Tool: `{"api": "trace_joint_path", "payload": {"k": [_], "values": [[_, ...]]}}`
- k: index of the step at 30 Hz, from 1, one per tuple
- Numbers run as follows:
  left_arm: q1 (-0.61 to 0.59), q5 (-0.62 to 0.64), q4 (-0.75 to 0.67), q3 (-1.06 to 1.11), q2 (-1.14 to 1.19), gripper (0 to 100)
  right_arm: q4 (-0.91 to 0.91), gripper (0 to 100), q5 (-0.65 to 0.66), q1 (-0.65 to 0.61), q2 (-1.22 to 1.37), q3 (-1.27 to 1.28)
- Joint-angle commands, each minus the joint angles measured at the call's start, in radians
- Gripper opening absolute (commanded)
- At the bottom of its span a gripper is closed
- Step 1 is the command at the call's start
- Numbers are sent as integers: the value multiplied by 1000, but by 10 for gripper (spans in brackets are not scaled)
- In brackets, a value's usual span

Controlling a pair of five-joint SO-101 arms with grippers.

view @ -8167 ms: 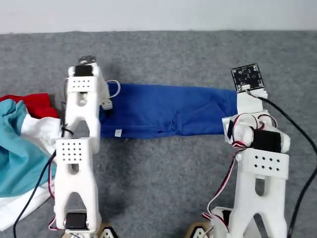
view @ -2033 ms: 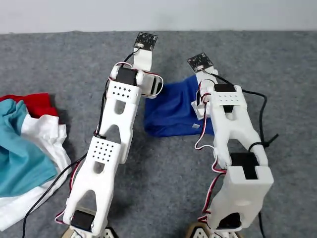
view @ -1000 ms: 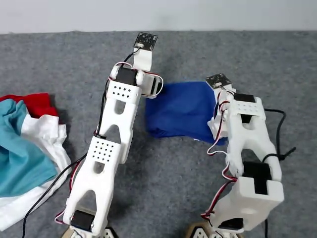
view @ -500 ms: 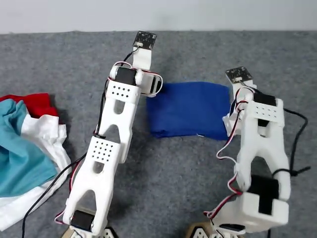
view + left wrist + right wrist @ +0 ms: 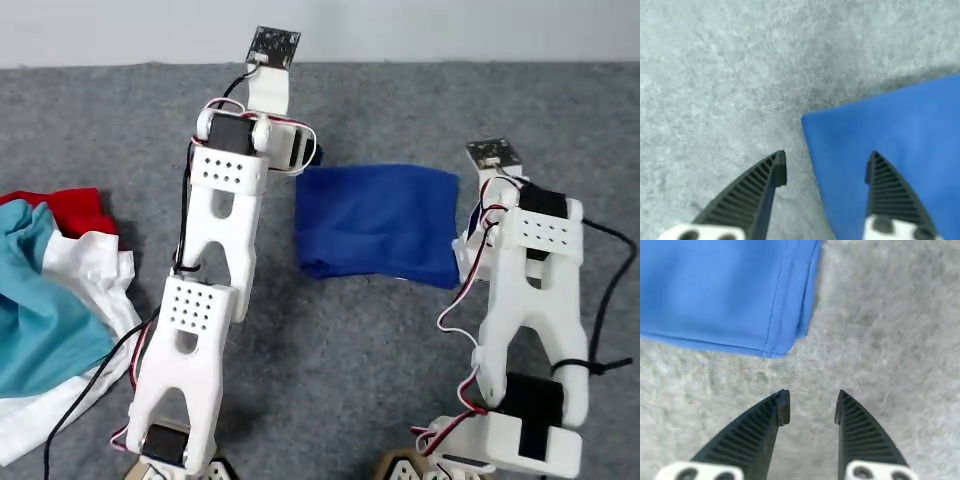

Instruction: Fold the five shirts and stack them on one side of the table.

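A blue shirt (image 5: 375, 225) lies folded into a compact rectangle in the middle of the grey table. My left gripper (image 5: 308, 156) hovers at the shirt's far left corner. In the left wrist view it (image 5: 827, 167) stands open, one finger over the carpet and the other over the blue shirt (image 5: 890, 130). My right gripper (image 5: 468, 222) sits just off the shirt's right edge. It (image 5: 811, 407) is open with bare carpet between the fingers, and the folded hem of the blue shirt (image 5: 725, 290) lies just ahead of it.
A loose pile lies at the table's left edge: a red shirt (image 5: 70, 210), a teal shirt (image 5: 40, 310) and a white shirt (image 5: 95, 265). The table's back edge (image 5: 400, 66) runs behind both arms.
The long blue shirt has been folded into a short rectangle. My right gripper let go and drew back to the right, off the shirt. My left arm rose and moved right.
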Motion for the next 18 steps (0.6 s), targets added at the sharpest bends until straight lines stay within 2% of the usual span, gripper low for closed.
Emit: {"api": "trace_joint_path", "payload": {"k": [1, 6, 10, 14, 18], "values": [[58, -2, 25, 114, -72, 257, -64, 169, -29, -8, -39, -9], [89, -3, 21, 320, -64, 257, -292, 169, -29, -48, -35, -9], [74, -5, 21, 463, -63, 257, -421, 184, -29, -137, 33, -20], [40, -5, 17, 518, -63, 257, -473, 270, -120, -189, 194, -77], [-3, -5, 15, 515, -68, 257, -427, 281, -166, -189, 361, -198]]}}
